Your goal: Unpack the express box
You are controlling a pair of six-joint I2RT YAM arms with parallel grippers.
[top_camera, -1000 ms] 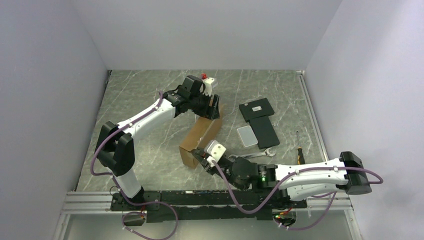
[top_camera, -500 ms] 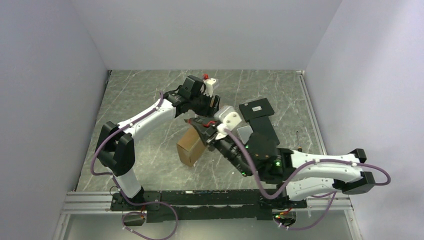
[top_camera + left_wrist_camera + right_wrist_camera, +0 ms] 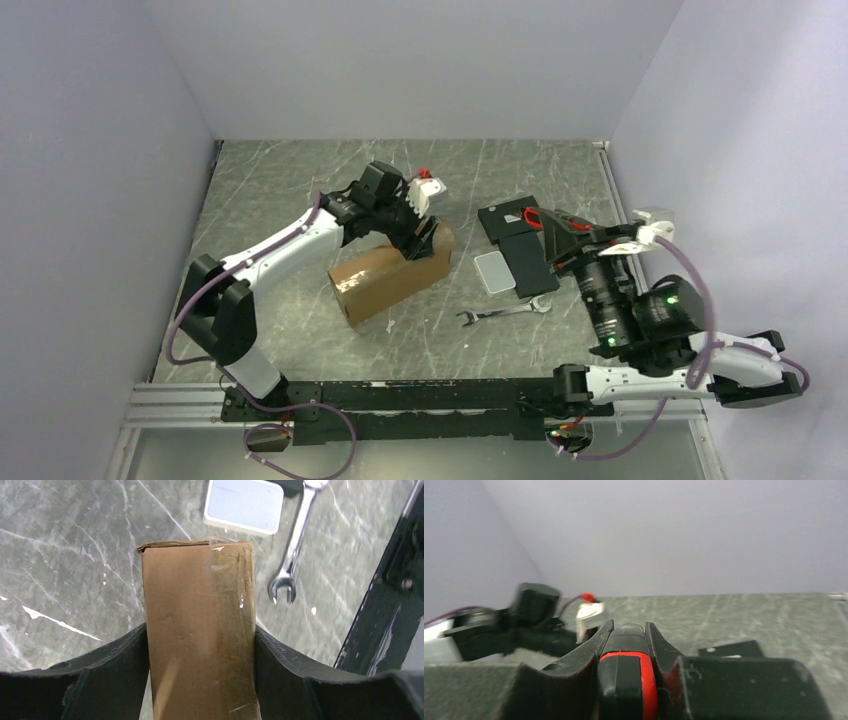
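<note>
Tabletop (image 3: 744,610) blurred; right pincer (image 3: 629,628) clamps perhaps a tool (image 3: 626,680).

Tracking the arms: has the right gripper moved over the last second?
Yes. The right gripper swung rightward from the express box to the black flat boxes.

Right gripper (image 3: 628,628) clamped on black-and-red handle (image 3: 626,677), fingers tight against both sides. Beyond handle, to left: blurred left arm (image 3: 526,617). Right of handle: black flat box (image 3: 730,648) on marble table (image 3: 784,617).

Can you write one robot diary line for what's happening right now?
left claw: closing on express box | right claw: shut on black-and-red tool, in air | wrench: on table
</note>
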